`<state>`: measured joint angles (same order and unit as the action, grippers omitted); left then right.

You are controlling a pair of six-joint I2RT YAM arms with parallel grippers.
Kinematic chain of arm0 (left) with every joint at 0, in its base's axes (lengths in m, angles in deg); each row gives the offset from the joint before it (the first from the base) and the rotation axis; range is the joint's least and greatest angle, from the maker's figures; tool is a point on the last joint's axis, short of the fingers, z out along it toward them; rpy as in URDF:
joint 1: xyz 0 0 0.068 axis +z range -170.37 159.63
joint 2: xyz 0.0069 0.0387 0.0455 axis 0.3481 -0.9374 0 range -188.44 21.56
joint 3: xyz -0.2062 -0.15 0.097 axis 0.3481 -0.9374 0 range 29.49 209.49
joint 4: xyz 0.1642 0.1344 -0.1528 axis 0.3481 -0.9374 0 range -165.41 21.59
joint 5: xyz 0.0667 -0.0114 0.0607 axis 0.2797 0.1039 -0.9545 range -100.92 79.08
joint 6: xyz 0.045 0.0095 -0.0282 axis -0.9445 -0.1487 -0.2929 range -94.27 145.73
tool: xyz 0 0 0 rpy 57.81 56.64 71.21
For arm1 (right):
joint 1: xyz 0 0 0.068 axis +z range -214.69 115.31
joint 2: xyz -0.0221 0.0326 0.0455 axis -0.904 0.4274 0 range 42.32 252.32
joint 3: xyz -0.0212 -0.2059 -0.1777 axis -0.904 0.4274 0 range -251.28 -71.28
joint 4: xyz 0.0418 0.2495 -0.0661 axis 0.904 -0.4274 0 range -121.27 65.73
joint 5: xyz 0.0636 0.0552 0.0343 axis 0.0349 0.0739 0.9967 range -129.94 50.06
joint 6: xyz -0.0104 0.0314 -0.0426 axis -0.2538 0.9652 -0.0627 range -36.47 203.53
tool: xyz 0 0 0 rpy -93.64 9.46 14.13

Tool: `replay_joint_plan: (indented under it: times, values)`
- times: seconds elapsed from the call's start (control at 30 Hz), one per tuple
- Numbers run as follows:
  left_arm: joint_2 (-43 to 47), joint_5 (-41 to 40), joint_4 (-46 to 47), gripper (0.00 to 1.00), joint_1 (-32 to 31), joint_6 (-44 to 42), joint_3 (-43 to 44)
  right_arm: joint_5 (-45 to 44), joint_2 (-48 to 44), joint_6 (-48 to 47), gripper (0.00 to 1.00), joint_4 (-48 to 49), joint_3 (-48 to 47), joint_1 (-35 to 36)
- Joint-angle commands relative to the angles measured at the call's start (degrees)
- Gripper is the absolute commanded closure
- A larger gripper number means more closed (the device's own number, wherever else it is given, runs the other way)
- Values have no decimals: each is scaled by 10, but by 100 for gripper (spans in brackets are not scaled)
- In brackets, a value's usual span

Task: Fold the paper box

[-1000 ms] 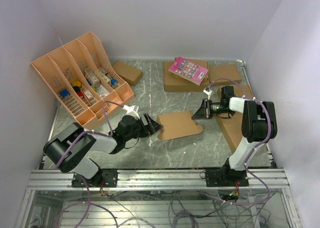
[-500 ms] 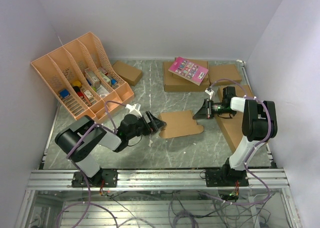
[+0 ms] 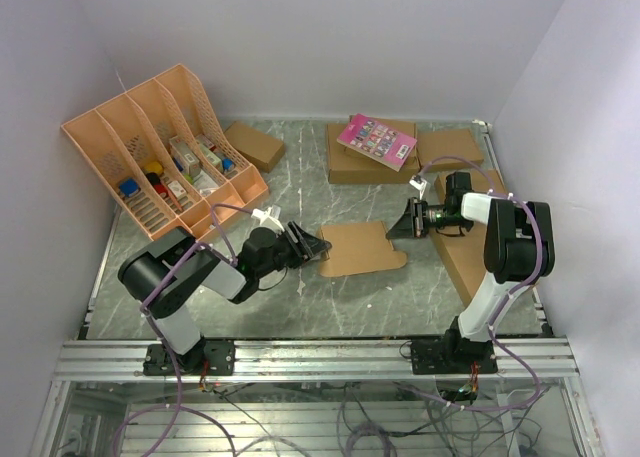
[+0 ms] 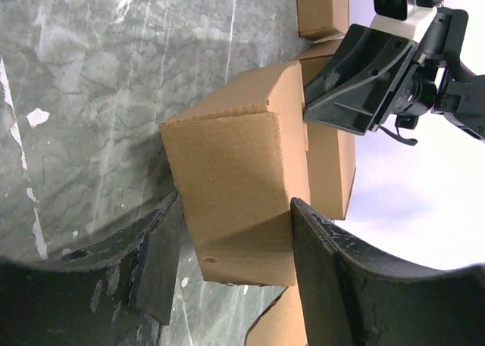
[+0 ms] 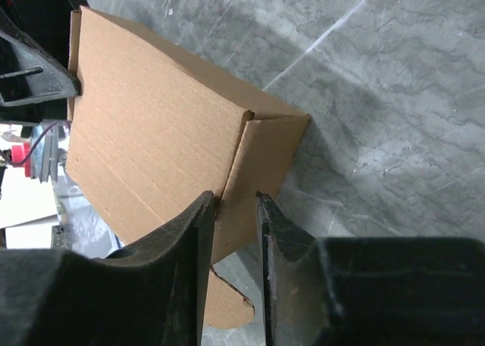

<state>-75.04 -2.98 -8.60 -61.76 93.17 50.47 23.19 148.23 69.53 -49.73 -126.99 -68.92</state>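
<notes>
The paper box (image 3: pixel 362 249) is plain brown cardboard, lying partly formed in the middle of the table between my two grippers. My left gripper (image 3: pixel 312 245) is at its left end. In the left wrist view the jaws (image 4: pixel 235 202) are closed onto the sides of the box (image 4: pixel 227 157), and one finger (image 4: pixel 333 278) presses its flank. My right gripper (image 3: pixel 400 225) is at the box's right end. In the right wrist view its jaws (image 5: pixel 233 198) stand a narrow gap apart astride an end flap of the box (image 5: pixel 151 134), with one finger (image 5: pixel 193 240) touching the crease.
A peach file rack (image 3: pixel 160 152) with small items stands at the back left. A small brown box (image 3: pixel 253 144), a brown box bearing a pink card (image 3: pixel 345 162) and another flat box (image 3: pixel 450 147) lie along the back. A large flat brown box (image 3: pixel 462 262) lies under the right arm.
My left arm has reached right to the box's left end, and its jaws have narrowed from wide open onto the box. The right gripper has stayed in place and its jaws have parted slightly.
</notes>
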Motion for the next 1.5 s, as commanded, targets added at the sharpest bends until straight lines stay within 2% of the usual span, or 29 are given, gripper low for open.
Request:
replay_joint_plan:
  times: [0.0, 0.17, 0.23, 0.33, 0.43, 0.5, 0.53, 0.57, 0.7, 0.8, 0.9, 1.13, 1.27, 1.47]
  values:
    - [12, -8, 24, 50, 2, 17, 13, -41, -15, -48, 69, -25, -13, -4]
    - [25, -13, 20, 53, 2, 42, 8, -75, -92, -94, 46, -50, -45, -5]
    - [25, -11, 18, 52, 2, 56, 10, -86, -125, -140, 39, -74, -57, -5]
    - [23, -1, 11, 52, 3, 84, 17, -67, -156, -259, 34, -164, -108, -5]
    - [27, 1, -26, 54, 3, 109, 31, -39, -184, -391, 24, -266, -136, 7]
    - [30, -1, -56, 54, 3, 131, 40, -25, -212, -485, 14, -307, -129, 25]
    - [33, -2, -73, 54, 3, 140, 45, -21, -237, -537, 4, -314, -117, 38]
    - [38, -4, -98, 54, 3, 151, 52, -23, -260, -560, 1, -306, -100, 56]
    - [63, -8, -259, 55, 3, 175, 106, -116, -346, -557, 0, -195, -23, 156]
    - [80, -13, -362, 54, 5, 189, 145, -146, -333, -553, 0, -178, -38, 192]
    - [88, -11, -413, 54, 7, 215, 164, -201, -334, -551, 0, -150, -38, 237]
    - [77, 24, -423, 54, 15, 276, 176, -258, -334, -541, 0, -115, -20, 301]
    - [75, 30, -414, 54, 17, 295, 175, -297, -340, -526, 1, -79, 28, 357]
    - [82, 27, -414, 54, 21, 311, 170, -415, -353, -482, 1, 45, 110, 419]
